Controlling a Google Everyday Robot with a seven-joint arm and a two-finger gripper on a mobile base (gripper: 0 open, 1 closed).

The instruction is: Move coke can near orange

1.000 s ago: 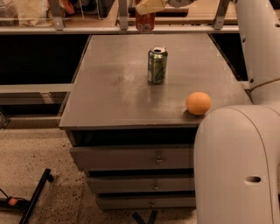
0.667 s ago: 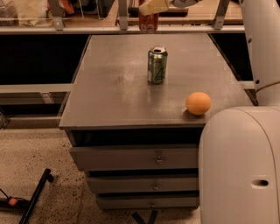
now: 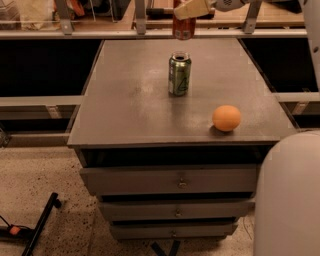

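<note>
**Gripper pinching coke can at far edge of cabinet top**

Well below and left of the gripper, a black bar is lying on the speckled floor, apart from the cabinet's left side. The left edge of the grey cabinet top is running back toward a metal rail. A wide band of bare top is lying between that edge and the green can.

The gripper is hanging at the top of the view, over the far edge. Its pale fingers are closed on the coke can from the side, pinching it upright. The coke can's base is appearing level with the far edge; it is hanging clear of the top.

The green can is standing upright directly below the gripper, nearer the camera, apart from the coke can. The orange is resting below and right of the gripper, close to the front edge, well apart from both cans. Bare top is lying between the green can and the orange.

Drawer fronts are stacking under the front edge. The robot's white body is filling the lower right corner.
</note>
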